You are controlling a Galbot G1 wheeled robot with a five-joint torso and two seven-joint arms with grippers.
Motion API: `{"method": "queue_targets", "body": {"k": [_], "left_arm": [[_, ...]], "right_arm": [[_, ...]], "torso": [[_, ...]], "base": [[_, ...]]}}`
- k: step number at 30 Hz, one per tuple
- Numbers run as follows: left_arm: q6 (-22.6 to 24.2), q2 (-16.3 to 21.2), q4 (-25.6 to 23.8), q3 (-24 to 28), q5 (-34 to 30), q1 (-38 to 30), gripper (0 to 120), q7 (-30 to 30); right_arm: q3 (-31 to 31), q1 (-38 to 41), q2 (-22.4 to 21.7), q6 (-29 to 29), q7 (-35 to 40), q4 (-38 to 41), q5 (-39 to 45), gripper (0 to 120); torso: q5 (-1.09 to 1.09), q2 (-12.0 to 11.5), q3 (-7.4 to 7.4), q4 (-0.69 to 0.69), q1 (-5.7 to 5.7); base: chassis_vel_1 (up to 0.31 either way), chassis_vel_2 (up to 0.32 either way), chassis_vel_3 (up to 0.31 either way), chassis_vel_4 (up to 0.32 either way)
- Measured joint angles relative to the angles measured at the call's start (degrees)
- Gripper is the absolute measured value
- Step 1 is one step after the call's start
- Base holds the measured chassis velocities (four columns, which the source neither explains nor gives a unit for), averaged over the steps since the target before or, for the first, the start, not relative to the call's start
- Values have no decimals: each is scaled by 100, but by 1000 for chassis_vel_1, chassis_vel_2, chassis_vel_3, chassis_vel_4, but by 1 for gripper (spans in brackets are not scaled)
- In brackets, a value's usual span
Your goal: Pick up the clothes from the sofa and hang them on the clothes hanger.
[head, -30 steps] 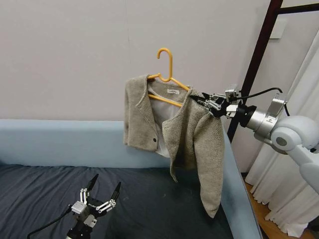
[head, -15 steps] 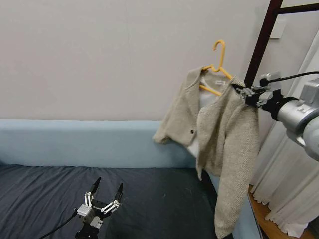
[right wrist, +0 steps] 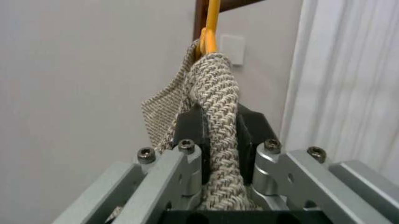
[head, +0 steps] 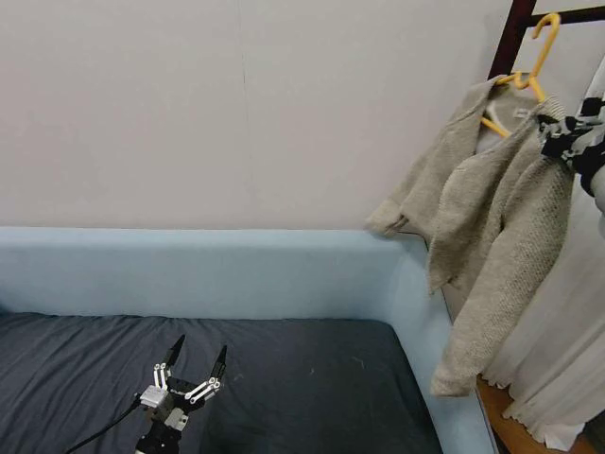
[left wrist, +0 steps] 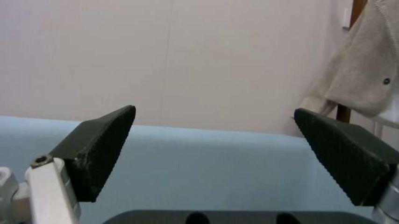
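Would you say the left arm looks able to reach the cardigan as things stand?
Probably not: the left pincer sits low over the sofa seat, while the cardigan hangs high across at the right pincer.

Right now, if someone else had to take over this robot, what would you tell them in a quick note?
Right gripper: shut on the cardigan at its shoulder, holding it high beside the rack.
Left gripper: open, idle low over the sofa.
Done: cardigan is off the sofa, on its yellow hanger.
Left: the hook is near the rack's top rail; I can't tell if it's caught. Confirm, then release.
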Motion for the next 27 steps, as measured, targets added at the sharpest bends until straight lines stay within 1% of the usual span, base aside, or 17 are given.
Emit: {"method": "queue_targets", "body": {"k": [1,5,10,16,23,27], "left_arm": [[0,0,0,0,0,0,100,0],[15,-44,-73,-87,38,72,100,-27],[15,-70,-99,-145,86,106,100,-28],[13,-116,-127,-193,111,133,100,-28],[11,-147,-108,-214,136,124,100,-26],[14,-171,-98,-199,159,91,100,-26]], "right_arm": [[0,0,0,0,0,0,0,10],[-176,205,51,-216,-153,-200,-613,10],[-342,405,85,-305,-321,-526,-899,10],[-370,366,233,-326,-443,-796,-1298,10],[-285,180,293,-328,-300,-867,-1473,10],[-284,92,298,-340,-48,-1029,-1702,10]], "torso": [[0,0,0,0,0],[0,0,0,1,0],[-1,0,0,-1,0],[0,0,0,0,0],[-1,0,0,1,0],[1,0,0,-1,0]], "base": [[0,0,0,0],[0,0,0,0],[0,0,0,0],[0,0,0,0],[0,0,0,0],[0,0,0,0]]}}
